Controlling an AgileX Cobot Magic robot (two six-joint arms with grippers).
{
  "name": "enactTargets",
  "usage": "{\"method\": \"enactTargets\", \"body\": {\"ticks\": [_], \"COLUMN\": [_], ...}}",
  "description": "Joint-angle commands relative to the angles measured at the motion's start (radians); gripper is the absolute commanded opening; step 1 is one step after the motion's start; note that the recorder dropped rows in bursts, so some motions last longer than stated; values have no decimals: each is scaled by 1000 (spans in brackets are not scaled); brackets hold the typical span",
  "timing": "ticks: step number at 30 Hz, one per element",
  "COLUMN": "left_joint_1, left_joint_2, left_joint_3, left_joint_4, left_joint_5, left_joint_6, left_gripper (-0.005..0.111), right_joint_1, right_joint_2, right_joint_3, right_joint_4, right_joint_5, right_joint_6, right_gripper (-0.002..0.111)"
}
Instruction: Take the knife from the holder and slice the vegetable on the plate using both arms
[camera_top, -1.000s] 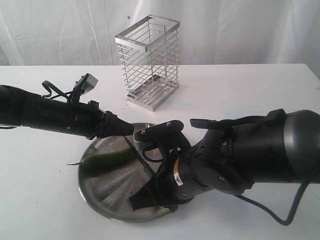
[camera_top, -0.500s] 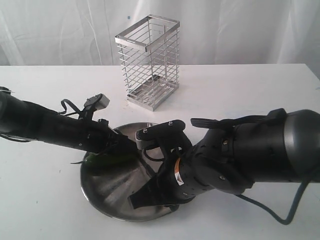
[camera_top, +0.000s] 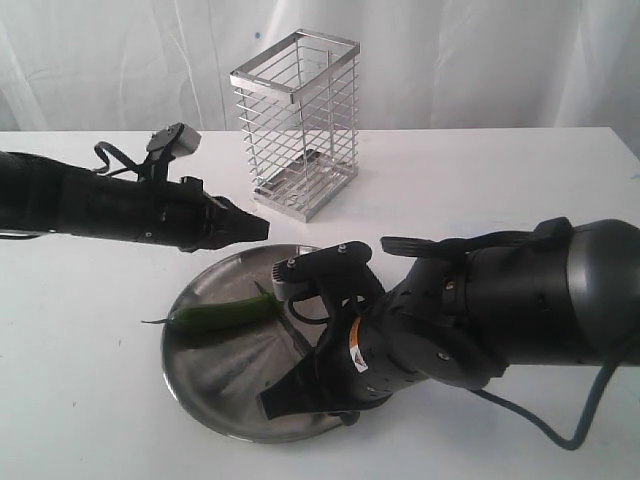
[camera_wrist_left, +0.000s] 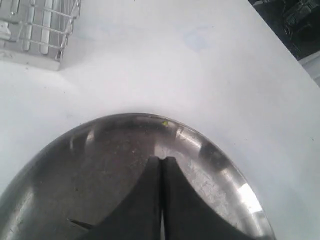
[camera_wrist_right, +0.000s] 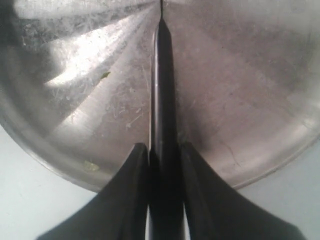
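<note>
On the bulky right arm (camera_top: 520, 305) we see a small orange label (camera_top: 353, 358), but we cannot read its print. The wire holder (camera_top: 296, 122) stands on the white bench (camera_top: 480, 180) at about 12 o'clock from the plate (camera_top: 215, 385); we see nothing between its bars but its flat base. The plate holds the green chilli (camera_top: 222, 314), lying at roughly 10 o'clock inside the rim with its thin stem poking past the edge, plus a few tiny green specks seen in the right wrist view.

The right gripper (camera_wrist_right: 163, 152) is clamped on the black knife (camera_wrist_right: 162, 75); its blade runs across the plate with the tip near the chilli. In the exterior view the arm hides the handle and most of the plate's 3 o'clock side.

The left gripper (camera_wrist_left: 160, 165) is pressed closed with nothing between its fingers, hovering above the plate's 11 o'clock rim, clear of the chilli. The left arm (camera_top: 90, 205) is cut off at the frame edge.
</note>
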Motion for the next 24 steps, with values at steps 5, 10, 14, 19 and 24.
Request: {"method": "enactTargets", "body": {"ticks": [5, 10, 14, 19, 24], "left_joint_1": [0, 0, 0, 0, 0], "left_joint_2": [73, 88, 88, 88, 90], "left_joint_3": [7, 7, 7, 7, 7], "left_joint_4": [55, 44, 40, 36, 36], "left_joint_5": [12, 8, 18, 37, 33], "left_joint_6": [-22, -18, -18, -18, -9], "left_gripper": [0, 0, 0, 0, 0], "right_joint_1": [-3, -3, -3, -3, -3], "right_joint_2": [0, 30, 38, 38, 38], "right_joint_3": [-3, -3, -3, -3, -3], "right_joint_4": [23, 34, 34, 34, 34], "right_joint_5": [18, 37, 30, 21, 17], "right_joint_6": [-11, -15, -15, -15, -15], "right_gripper": [0, 0, 0, 0, 0]}}
